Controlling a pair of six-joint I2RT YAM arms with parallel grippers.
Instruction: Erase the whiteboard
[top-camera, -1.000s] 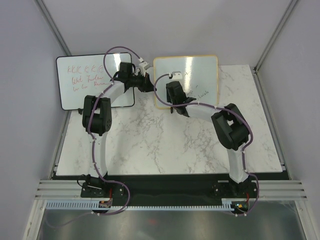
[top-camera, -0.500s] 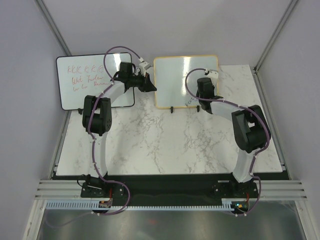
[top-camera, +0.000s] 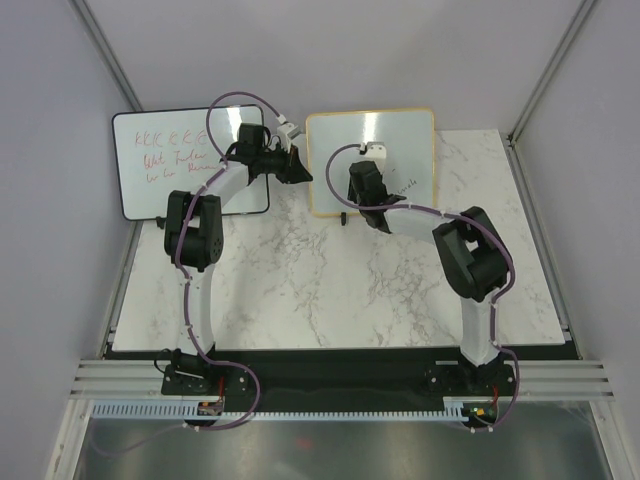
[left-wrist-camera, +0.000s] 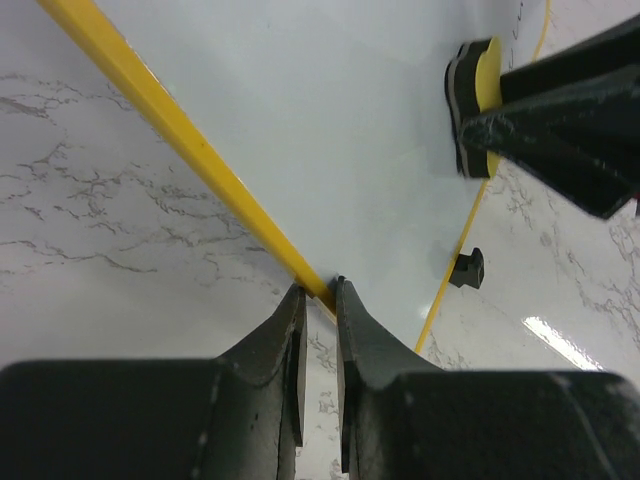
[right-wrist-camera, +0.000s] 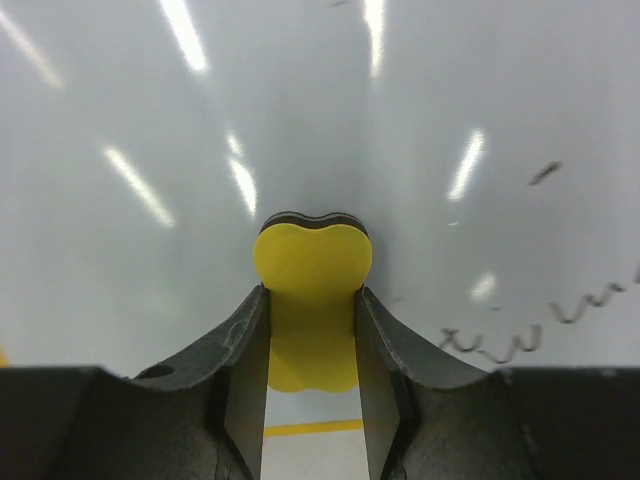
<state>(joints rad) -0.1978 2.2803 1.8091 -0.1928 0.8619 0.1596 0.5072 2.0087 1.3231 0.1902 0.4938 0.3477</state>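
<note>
Both my grippers are loaded: left gripper (left-wrist-camera: 318, 300) pinches the left frame edge of the whiteboard (top-camera: 400, 140), standing far-centre on the table (top-camera: 300, 280); right gripper (right-wrist-camera: 311, 292) presses the eraser (right-wrist-camera: 312, 258) on it, left of the writing (right-wrist-camera: 500, 342).

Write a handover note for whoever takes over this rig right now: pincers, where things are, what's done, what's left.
Left pincer: shut on the yellow frame edge of the whiteboard, bracing it.
Right pincer: shut on the yellow eraser, its pad against the board's face.
Done: the surface around the eraser looks clean.
Left: dark handwriting toward the board's lower right, plus a few stray marks; wipe there next.
The black-framed board with red writing, off to the left, is not part of the job.
</note>
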